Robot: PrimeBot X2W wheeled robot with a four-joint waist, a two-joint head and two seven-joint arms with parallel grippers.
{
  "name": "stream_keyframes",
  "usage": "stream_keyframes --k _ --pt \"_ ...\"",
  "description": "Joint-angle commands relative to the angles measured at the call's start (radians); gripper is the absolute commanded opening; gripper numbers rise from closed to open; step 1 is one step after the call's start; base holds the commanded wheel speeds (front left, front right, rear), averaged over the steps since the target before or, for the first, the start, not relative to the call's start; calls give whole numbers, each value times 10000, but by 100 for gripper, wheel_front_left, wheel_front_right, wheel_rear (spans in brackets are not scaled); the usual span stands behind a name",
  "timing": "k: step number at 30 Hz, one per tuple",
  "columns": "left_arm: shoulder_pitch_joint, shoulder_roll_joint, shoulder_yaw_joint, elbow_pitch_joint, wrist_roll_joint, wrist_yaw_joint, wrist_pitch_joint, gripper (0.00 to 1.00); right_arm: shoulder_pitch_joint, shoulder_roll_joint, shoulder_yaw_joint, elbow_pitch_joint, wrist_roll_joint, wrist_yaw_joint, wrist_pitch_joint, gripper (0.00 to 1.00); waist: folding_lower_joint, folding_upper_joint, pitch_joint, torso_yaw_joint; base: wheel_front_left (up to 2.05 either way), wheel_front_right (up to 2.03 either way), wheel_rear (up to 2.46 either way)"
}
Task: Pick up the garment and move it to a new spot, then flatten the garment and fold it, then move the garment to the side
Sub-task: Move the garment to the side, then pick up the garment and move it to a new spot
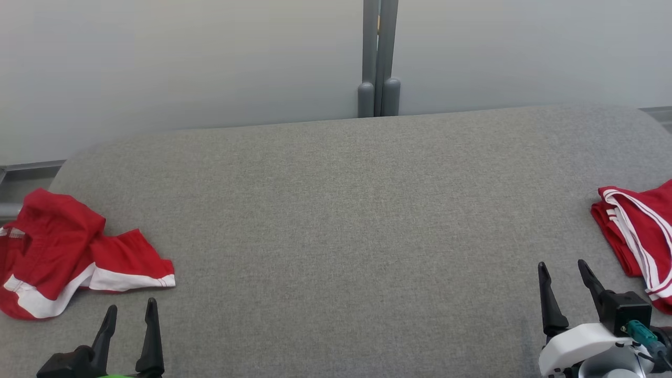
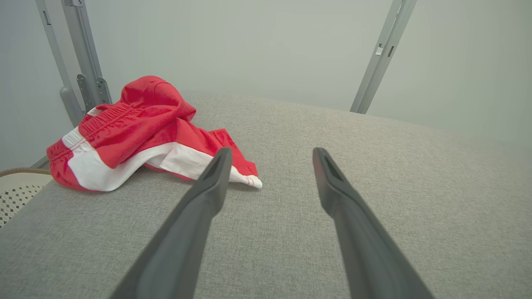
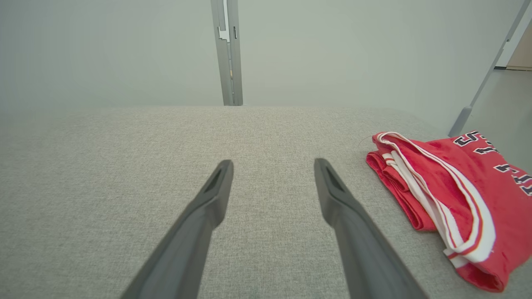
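A crumpled red garment with white trim [image 1: 63, 252] lies bunched at the left edge of the grey table [image 1: 346, 220]; the left wrist view shows this garment [image 2: 141, 128] up and to the left of the fingers. My left gripper [image 1: 131, 310] stands open just in front of it, nothing between its fingers, and appears as the left gripper [image 2: 270, 155] over bare cloth. My right gripper [image 1: 564, 270] is open at the lower right, empty, also seen as the right gripper [image 3: 272, 166].
A folded red garment with white stripes [image 1: 638, 236] lies at the table's right edge, right of my right gripper; it shows as the folded garment [image 3: 453, 199] with dark lettering. A grey post [image 1: 379, 58] stands behind the table. A pale perforated basket [image 2: 18, 187] sits beyond the left edge.
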Motion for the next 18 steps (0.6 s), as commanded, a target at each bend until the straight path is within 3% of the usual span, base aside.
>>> stream_keyframes --k 1,11,18 --pt "5 2 71 18 81 -26 -25 100 -28 -8 -2 -54 -75 -13 -42 100 1 0 -3 -20 0 0 0" --pt "-164 -149 138 -65 289 -111 -27 100 -41 -39 -97 -145 -173 -14 -42 100 1 0 47 170 0 0 0" --pt "-191 -122 310 -260 344 -121 -26 100 -48 -36 -44 -273 -211 -14 -38 100 1 0 27 1147 0 0 0"
